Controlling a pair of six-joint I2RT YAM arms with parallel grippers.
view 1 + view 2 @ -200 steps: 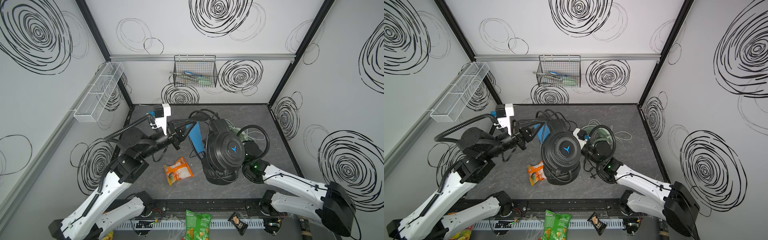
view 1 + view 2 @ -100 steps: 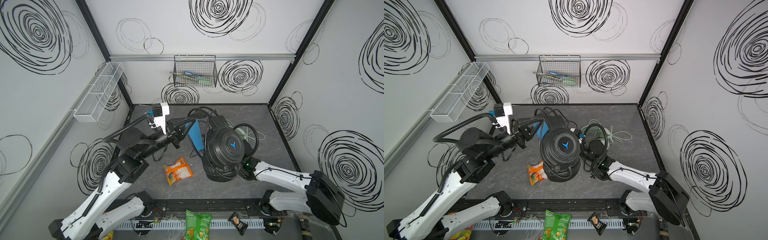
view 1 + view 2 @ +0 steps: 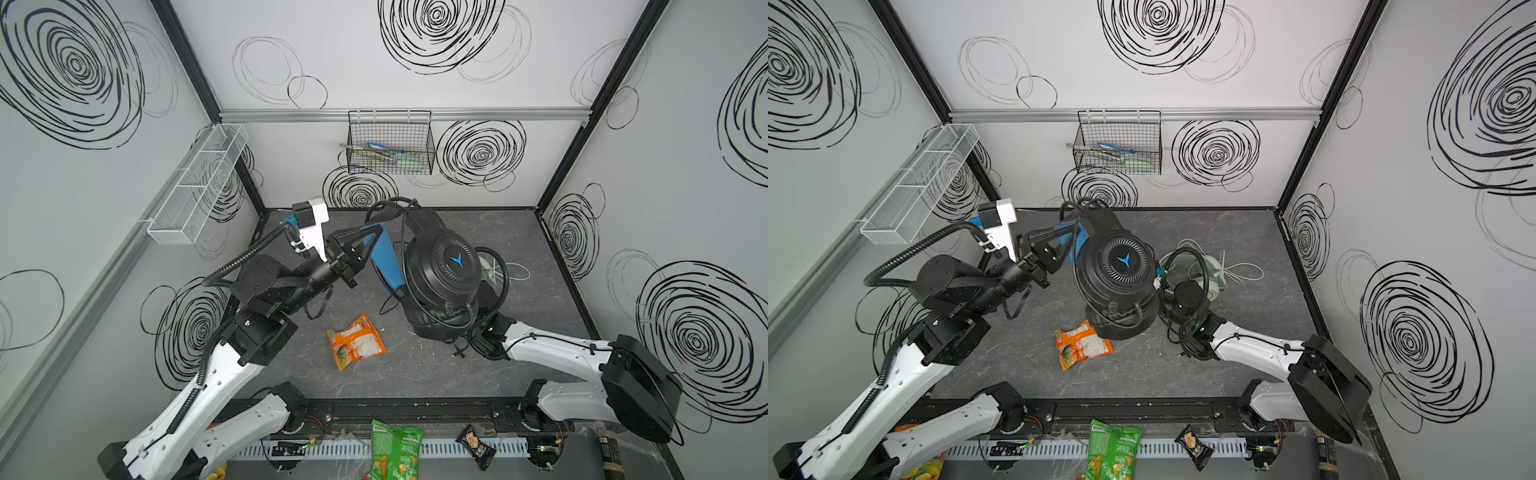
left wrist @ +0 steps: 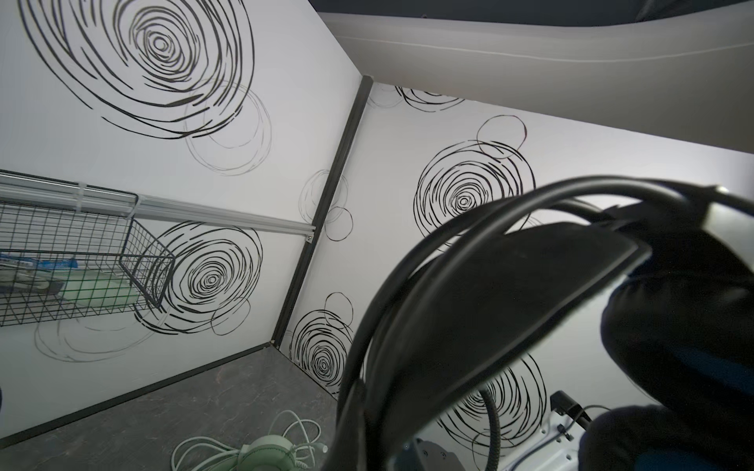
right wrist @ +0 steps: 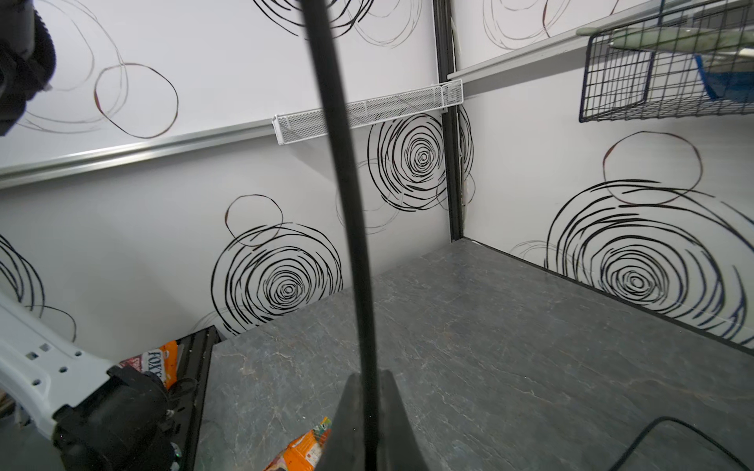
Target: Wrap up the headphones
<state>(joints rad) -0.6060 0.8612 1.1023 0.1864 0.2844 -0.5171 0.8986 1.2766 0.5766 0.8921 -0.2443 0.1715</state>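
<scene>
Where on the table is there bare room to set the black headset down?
Bare: the back right corner of the table behind the mint headset, and the front strip between orange snack bag and rail. Crowded: centre, around black headset.

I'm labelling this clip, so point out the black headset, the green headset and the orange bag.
black headset (image 3: 453,268), in a top view, on the outer earcup by the blue logo.
green headset (image 4: 266,448), left wrist view, on its earcup.
orange bag (image 3: 356,341), in a top view, on the middle of its face.
</scene>
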